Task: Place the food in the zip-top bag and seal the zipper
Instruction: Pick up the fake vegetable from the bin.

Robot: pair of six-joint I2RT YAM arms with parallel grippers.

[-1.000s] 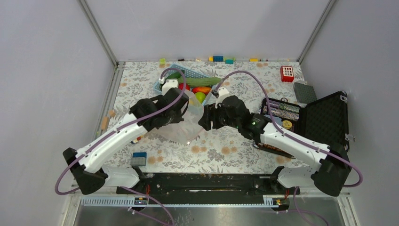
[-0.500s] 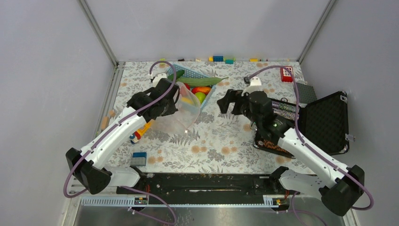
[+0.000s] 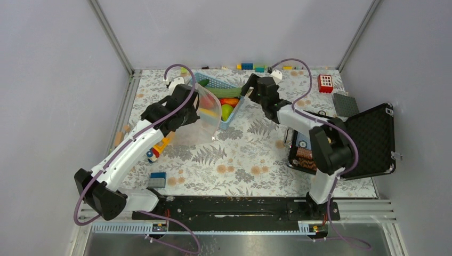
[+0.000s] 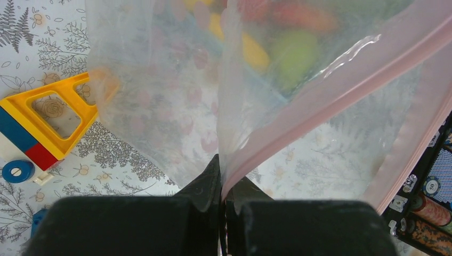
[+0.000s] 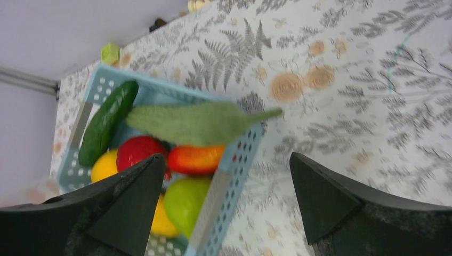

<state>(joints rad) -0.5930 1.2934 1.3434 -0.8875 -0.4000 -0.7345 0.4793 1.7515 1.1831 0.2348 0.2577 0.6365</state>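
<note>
The zip-top bag (image 3: 205,121) hangs from my left hand (image 4: 221,166), lifted over the desk (image 5: 341,106) just beside the near-left side of the basket (image 5: 230,169). It is thin clear film, crinkly and a little milky. Its zipper (image 4: 341,80) is a narrow pale pink strip that runs slanted across the left wrist view, and a second pink edge at the right is cut off by the frame. The left hand is closed tight on the film at the lower end of the strip.

Through the film I see only blurred patches of yellow, green and red. I cannot tell if they are inside the bag or behind it.

The food lies in the light blue mesh basket, mostly smooth plastic:
- a dark green cucumber (image 5: 106,122)
- a flat matte pod (image 5: 197,122) with its pointed tip over the wall
- a red apple (image 5: 139,152)
- a red-orange fruit (image 5: 194,159)
- a round green fruit (image 5: 186,200)
- a banana (image 5: 104,166), half hidden by a finger

My right hand (image 5: 226,157) hovers above the basket, its fingers wide apart and holding nothing.

The desk has a floral cloth.
</note>
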